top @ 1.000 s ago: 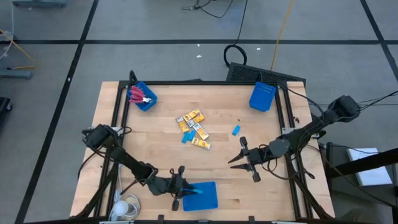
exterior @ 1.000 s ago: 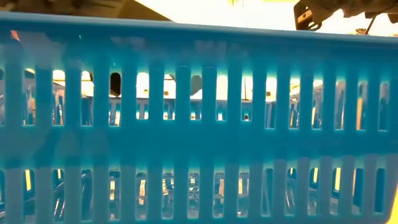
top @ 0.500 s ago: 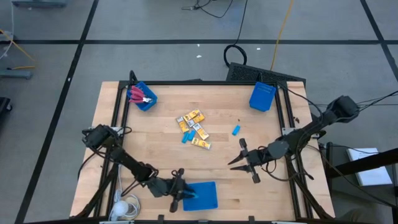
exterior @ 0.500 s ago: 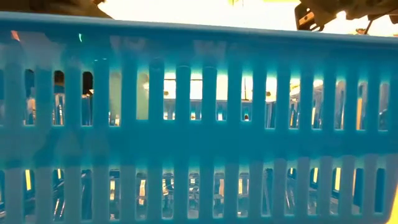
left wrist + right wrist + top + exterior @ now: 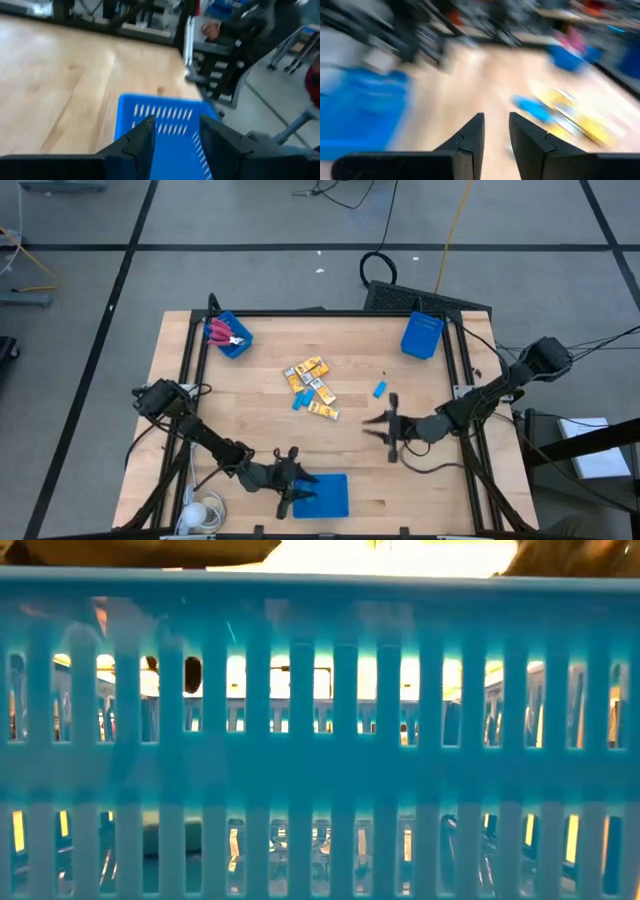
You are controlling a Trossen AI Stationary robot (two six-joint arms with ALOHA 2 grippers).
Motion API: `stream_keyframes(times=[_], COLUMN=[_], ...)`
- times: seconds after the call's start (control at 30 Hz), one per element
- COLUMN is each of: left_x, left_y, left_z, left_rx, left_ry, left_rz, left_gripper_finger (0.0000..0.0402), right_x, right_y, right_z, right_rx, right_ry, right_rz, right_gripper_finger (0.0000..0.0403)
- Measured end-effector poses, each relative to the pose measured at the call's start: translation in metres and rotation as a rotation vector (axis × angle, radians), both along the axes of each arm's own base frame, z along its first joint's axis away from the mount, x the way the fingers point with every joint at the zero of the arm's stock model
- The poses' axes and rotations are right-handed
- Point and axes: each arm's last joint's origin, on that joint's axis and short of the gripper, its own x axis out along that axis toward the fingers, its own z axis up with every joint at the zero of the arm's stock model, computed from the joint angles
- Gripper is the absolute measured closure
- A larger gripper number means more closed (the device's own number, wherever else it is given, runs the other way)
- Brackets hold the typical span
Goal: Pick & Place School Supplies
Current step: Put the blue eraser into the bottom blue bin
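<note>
the left gripper [image 5: 296,488] hovers at the near bin [image 5: 322,494], at its left edge by the table's [image 5: 260,390] front side. its fingers [image 5: 142,142] stand apart with a clear gap, and nothing shows between them; the bin's slotted floor lies just ahead. through the low view's slotted wall, a light-blue piece [image 5: 168,837] rests on the bin floor.

the right gripper [image 5: 388,427] hangs over bare wood right of centre, pointing toward the middle. its fingers [image 5: 470,135] stand a little apart, with nothing between them.

the yellow packs [image 5: 312,385] lie in a loose cluster at the table's centre, with two blue pieces [image 5: 297,403] at their near edge. another blue piece [image 5: 380,389] lies apart to their right, near the right gripper. the scissors [image 5: 222,333] sit in the far-left bin [image 5: 238,345]. a third bin [image 5: 421,336] stands at the far right.
</note>
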Motion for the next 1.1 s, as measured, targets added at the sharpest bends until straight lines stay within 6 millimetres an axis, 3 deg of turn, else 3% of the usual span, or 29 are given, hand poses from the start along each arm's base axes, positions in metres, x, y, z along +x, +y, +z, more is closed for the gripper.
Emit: stream_keyframes(times=[0.17,0.33,0.5,0.63,0.8,1.1], left_x=[-0.001,-0.005,-0.007,-0.007,-0.002,0.001], left_y=[0.001,0.004,0.010,0.018,0.025,0.032], left_z=[0.019,0.045,0.069,0.076,0.069,0.059], left_rx=[0.052,0.146,0.224,0.261,0.221,0.151], left_ry=[-0.079,-0.168,-0.250,-0.242,-0.161,-0.047], left_rz=[-0.029,-0.028,-0.019,-0.006,0.015,0.044], left_gripper_finger=[0.0243,0.0243,0.0243,0.0243,0.0243,0.0243], right_x=[-0.002,0.002,0.006,0.004,0.002,-0.004], right_y=[-0.022,-0.065,-0.113,-0.142,-0.156,-0.153], right_z=[-0.024,-0.039,-0.049,-0.050,-0.051,-0.061], right_rx=[0.039,0.159,0.318,0.370,0.431,0.398], right_ry=[0.201,0.307,0.400,0.409,0.426,0.461], right_rz=[-0.237,-0.483,-0.563,-0.623,-0.609,-0.528], right_gripper_finger=[0.0273,0.0221,0.0209,0.0209,0.0217,0.0236])
